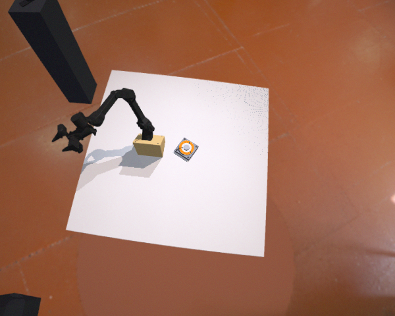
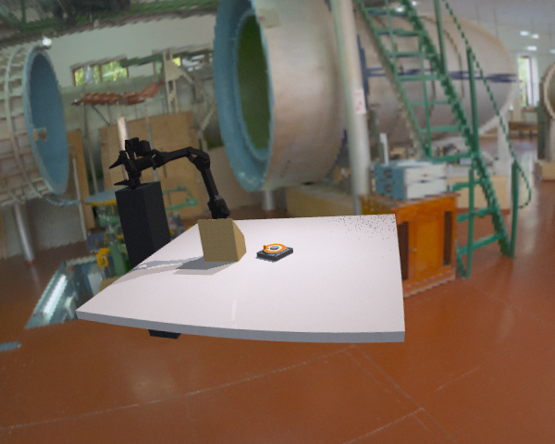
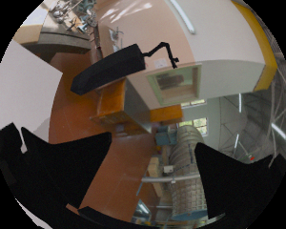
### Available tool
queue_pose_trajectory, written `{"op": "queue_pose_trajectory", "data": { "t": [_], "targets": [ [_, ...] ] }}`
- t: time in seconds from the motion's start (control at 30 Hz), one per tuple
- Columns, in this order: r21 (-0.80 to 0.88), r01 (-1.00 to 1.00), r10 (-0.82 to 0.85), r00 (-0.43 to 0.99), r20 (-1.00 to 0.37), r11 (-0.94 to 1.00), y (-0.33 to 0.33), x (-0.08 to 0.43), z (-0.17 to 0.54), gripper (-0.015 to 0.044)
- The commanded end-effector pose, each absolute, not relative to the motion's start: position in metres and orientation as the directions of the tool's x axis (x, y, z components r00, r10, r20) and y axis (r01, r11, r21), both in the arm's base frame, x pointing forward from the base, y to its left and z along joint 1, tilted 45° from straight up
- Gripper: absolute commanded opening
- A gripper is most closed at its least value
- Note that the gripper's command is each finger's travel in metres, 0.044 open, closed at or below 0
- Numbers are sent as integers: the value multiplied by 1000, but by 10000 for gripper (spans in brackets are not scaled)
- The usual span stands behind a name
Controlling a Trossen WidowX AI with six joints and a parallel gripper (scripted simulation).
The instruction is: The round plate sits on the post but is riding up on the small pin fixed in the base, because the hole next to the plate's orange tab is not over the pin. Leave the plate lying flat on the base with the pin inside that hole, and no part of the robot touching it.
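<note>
The round plate (image 1: pixel 192 148) (image 2: pixel 282 248), white with an orange rim, sits around the grey post (image 1: pixel 185 147) (image 2: pixel 273 248) on the dark square base (image 1: pixel 188 158) (image 2: pixel 274 256). A small orange tab (image 2: pixel 265 247) shows at its left side in the exterior view. The plate looks slightly raised above the base there; its exact tilt is too small to tell. The pin and the hole cannot be made out. My gripper (image 1: pixel 58 145) (image 2: pixel 113 176) (image 3: pixel 154 143) is open and empty, far to the left of the plate and touching nothing. The wrist view does not show the plate.
The arm stands on a tan block (image 1: pixel 148 148) (image 2: pixel 217 240) left of the base, on the white table (image 1: pixel 224 204) (image 2: pixel 315 296). A tall dark pillar (image 1: pixel 54 51) (image 2: pixel 143 219) stands beyond the table's left edge.
</note>
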State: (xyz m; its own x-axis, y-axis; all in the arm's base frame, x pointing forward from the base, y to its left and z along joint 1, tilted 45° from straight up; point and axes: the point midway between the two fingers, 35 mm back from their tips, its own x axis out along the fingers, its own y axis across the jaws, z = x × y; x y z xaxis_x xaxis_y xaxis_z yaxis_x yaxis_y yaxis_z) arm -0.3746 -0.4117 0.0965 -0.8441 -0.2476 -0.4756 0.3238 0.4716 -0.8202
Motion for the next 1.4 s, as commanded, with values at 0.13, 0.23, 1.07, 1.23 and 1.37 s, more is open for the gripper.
{"op": "queue_pose_trajectory", "data": {
  "t": [0.13,0.23,1.07,1.23,1.37],
  "targets": [
    [-776,333,-381,-725,-574,536,-450,-295,74,269],
    [-745,334,-435,-646,-627,577,-464,-248,62,190],
    [-172,217,-203,129,-971,961,-351,131,-37,0],
    [41,125,12,221,-975,991,-275,190,-46,0],
    [164,75,142,239,-960,984,-227,213,-47,0]
  ]
}}
